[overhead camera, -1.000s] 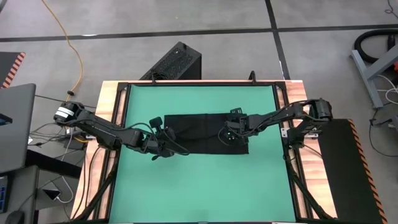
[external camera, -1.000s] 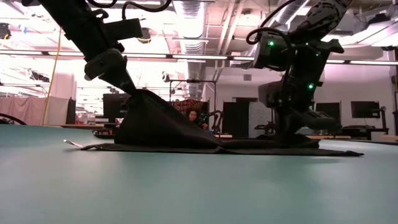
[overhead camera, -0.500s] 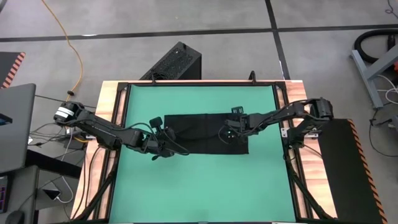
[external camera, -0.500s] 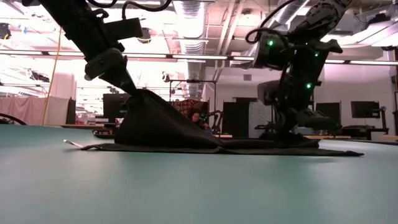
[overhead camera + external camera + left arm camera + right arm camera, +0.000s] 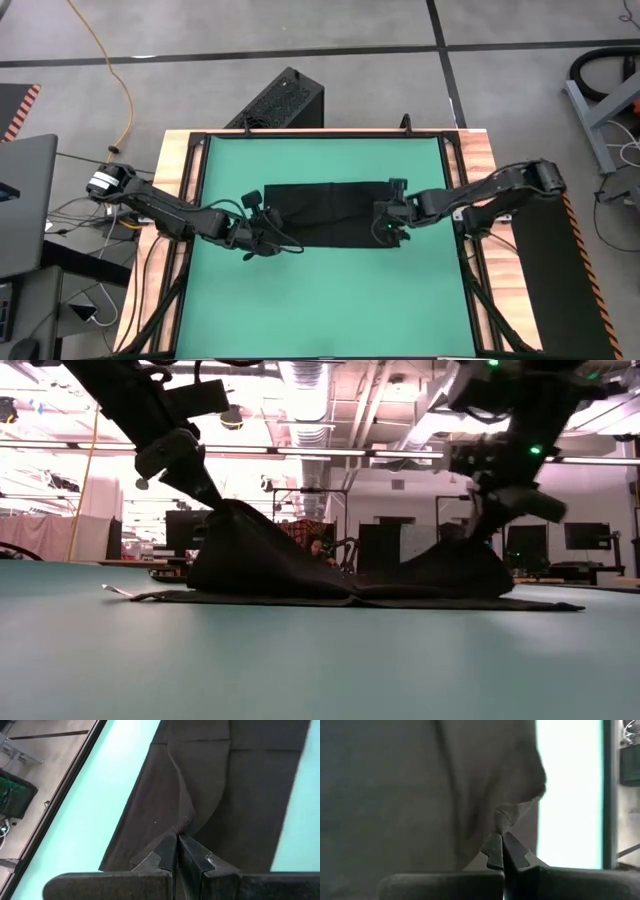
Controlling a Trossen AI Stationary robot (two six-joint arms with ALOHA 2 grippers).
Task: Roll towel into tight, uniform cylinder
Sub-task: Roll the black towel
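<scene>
The black towel (image 5: 330, 212) lies spread on the green mat (image 5: 320, 300), and two peaks of it are drawn up. My left gripper (image 5: 268, 240) is shut on the towel near the middle of its left end. My right gripper (image 5: 388, 232) is shut on it near its right end, between the middle and the far edge. In the low view the left peak (image 5: 225, 520) stands higher than the right peak (image 5: 480, 555). The cloth between them (image 5: 350, 598) rests flat on the mat. A small white tag (image 5: 113, 590) sticks out at the towel's left end. My left gripper pinches a small raised pucker of the towel (image 5: 183, 822) between its two fingertips, slanting down from the table's left. The cloth hangs from it as a tent, its edges on the mat. My right gripper pinches a small bunch of the towel (image 5: 504, 815) between its two fingertips, near the towel's right edge, slanting down from the table's right. The cloth rises to it in a low peak, the rest on the mat.
A black ribbed box (image 5: 283, 100) stands on the floor beyond the table's far edge. A black frame (image 5: 180, 170) borders the mat. Open mat lies in front of and behind the towel. A laptop (image 5: 25, 200) sits to the table's left.
My right gripper has gone from the towel's middle right toward the table's right and near edges, then up. The towel's right end, flat before, now stands drawn up in a peak under it. The left peak has stayed as it was.
</scene>
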